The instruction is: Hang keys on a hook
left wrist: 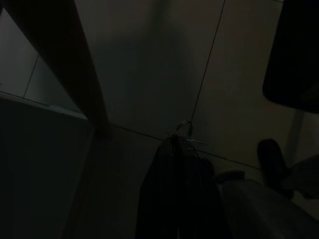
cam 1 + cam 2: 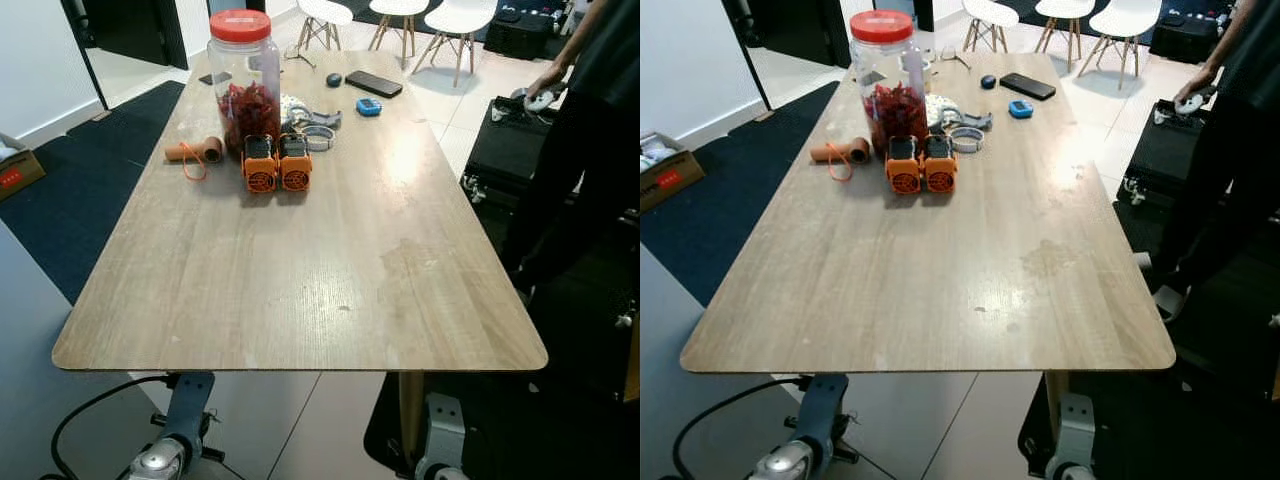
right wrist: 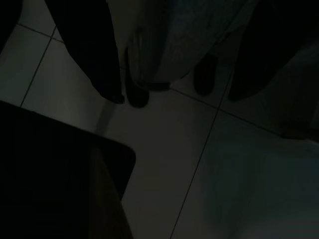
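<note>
Two arms hang below the worktop [image 2: 300, 300]. Your left gripper [image 1: 175, 140] has its fingers pinched narrow on what looks like the keys [image 1: 184, 125], well below the red-lidded jar [image 2: 245, 70]. They're light, hard and swingy, so hold the ring. The right arm [image 2: 440, 440] is moving and I cannot tell its grip. A person [image 2: 590, 150] stands off the table's right side; the near edge is open.

I am finding no text, label, brand or number that I can read. A red patch is showing on the cardboard box [image 2: 18, 170] on the floor well left of the table [image 2: 300, 290], but its marks are too small to make out.
</note>
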{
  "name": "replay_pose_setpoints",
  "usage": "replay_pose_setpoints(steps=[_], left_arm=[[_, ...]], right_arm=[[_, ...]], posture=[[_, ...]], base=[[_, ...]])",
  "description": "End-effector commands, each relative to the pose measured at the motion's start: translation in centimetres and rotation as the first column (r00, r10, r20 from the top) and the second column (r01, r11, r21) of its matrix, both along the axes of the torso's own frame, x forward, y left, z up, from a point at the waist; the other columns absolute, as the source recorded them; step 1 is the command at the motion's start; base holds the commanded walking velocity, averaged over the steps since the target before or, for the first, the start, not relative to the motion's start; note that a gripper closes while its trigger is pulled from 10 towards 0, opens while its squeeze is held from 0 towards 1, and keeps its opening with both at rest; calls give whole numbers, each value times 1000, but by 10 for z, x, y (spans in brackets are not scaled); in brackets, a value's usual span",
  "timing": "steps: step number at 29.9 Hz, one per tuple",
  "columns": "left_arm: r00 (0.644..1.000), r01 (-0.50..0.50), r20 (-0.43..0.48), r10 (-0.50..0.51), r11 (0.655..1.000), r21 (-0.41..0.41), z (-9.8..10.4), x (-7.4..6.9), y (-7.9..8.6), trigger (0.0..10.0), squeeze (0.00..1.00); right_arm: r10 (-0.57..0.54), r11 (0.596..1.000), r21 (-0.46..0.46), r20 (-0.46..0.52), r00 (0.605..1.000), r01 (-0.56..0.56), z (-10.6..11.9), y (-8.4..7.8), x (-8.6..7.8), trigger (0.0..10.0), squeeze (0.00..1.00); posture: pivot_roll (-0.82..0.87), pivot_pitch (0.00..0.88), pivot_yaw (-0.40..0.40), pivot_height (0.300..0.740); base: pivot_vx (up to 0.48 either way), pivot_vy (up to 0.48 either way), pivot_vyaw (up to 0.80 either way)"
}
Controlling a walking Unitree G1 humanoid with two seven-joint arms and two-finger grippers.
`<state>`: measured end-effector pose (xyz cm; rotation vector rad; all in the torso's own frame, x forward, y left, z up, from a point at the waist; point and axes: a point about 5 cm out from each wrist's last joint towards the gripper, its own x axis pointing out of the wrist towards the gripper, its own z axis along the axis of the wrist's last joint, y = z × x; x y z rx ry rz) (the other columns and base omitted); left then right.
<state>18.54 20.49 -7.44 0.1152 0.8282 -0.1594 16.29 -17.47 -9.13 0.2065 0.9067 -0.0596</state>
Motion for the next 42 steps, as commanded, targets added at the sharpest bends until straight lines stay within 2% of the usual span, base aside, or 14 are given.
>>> replay_pose_setpoints(steps=[1, 7, 21, 25, 42], left_arm=[[1000, -21, -18, 21, 1000, -16, -2, -3, 0, 10000, 0], [1000, -30, 8, 30, 999, -33, 2, 2, 5, 10000, 0], [998, -9, 56, 12, 998, -59, 5, 7, -2, 10000, 0], [997, 14, 79, -10, 998, -54, 8, 11, -5, 10000, 0], [986, -2, 167, 13, 998, -67, 17, 23, -8, 10000, 0]], right_arm=[[5, 1000, -3, -14, 1000, -5, -1, -2, -2, 10000, 0], [10, 1000, -6, -15, 1000, -10, -1, -3, -2, 10000, 0], [18, 1000, -7, -16, 1000, -19, -1, -4, -3, 10000, 0], [21, 1000, -6, -14, 1000, -21, -1, -3, -2, 10000, 0], [46, 999, -1, -3, 999, -46, 0, 2, -1, 10000, 0]], posture=[[108, 32, -47, 740], [106, 25, -49, 740], [105, 20, -50, 740], [108, 23, -48, 740], [120, 35, -44, 740]], base=[[-401, 0, 0], [-401, 0, 0], [-399, 0, 0], [0, 0, 0], [0, 0, 0]])
